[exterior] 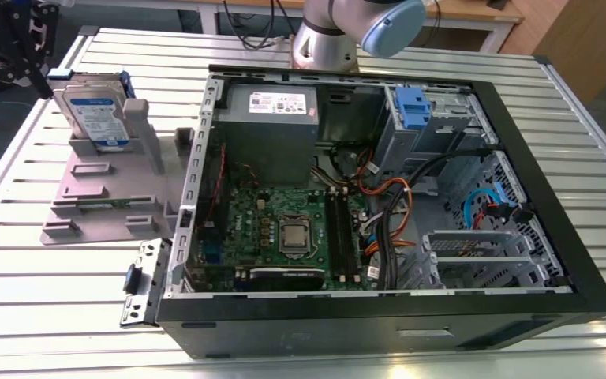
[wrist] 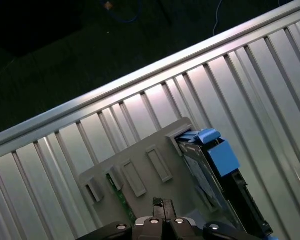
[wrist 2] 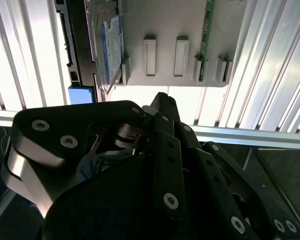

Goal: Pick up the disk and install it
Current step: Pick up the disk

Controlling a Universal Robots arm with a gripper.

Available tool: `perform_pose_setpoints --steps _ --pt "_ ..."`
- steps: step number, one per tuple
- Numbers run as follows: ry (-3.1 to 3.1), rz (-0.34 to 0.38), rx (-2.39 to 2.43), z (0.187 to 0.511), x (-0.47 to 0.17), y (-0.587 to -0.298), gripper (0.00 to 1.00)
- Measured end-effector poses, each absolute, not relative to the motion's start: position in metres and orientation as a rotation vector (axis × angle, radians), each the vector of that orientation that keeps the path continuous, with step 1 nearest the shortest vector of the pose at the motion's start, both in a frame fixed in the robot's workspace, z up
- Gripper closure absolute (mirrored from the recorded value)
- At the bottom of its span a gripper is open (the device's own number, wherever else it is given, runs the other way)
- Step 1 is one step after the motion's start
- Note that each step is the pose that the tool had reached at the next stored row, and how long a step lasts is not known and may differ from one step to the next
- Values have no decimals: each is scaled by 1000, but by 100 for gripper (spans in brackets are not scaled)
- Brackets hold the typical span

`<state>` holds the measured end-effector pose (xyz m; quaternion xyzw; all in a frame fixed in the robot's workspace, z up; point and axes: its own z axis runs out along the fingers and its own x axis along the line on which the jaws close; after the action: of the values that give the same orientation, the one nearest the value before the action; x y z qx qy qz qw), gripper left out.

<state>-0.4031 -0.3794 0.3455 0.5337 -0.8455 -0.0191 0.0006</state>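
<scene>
Found the case [exterior: 387,320] open on the table [exterior: 29,260], the stand [exterior: 103,197] just beside it on the exterior view's left, and the disk [exterior: 95,110] upright on edge at the stand's far end. Noted the gripper [wrist 2: 162,100] over the table's left rim, closed on nothing, short of the disk and slightly to its near side. Judged the disk's thin top edge to run away from it, toward the case.
</scene>
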Motion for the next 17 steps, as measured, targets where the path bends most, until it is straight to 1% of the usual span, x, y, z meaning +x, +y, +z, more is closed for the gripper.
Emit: perform_pose_setpoints --steps 17 --pt "-2596 -60 1764 346 -403 -379 90"
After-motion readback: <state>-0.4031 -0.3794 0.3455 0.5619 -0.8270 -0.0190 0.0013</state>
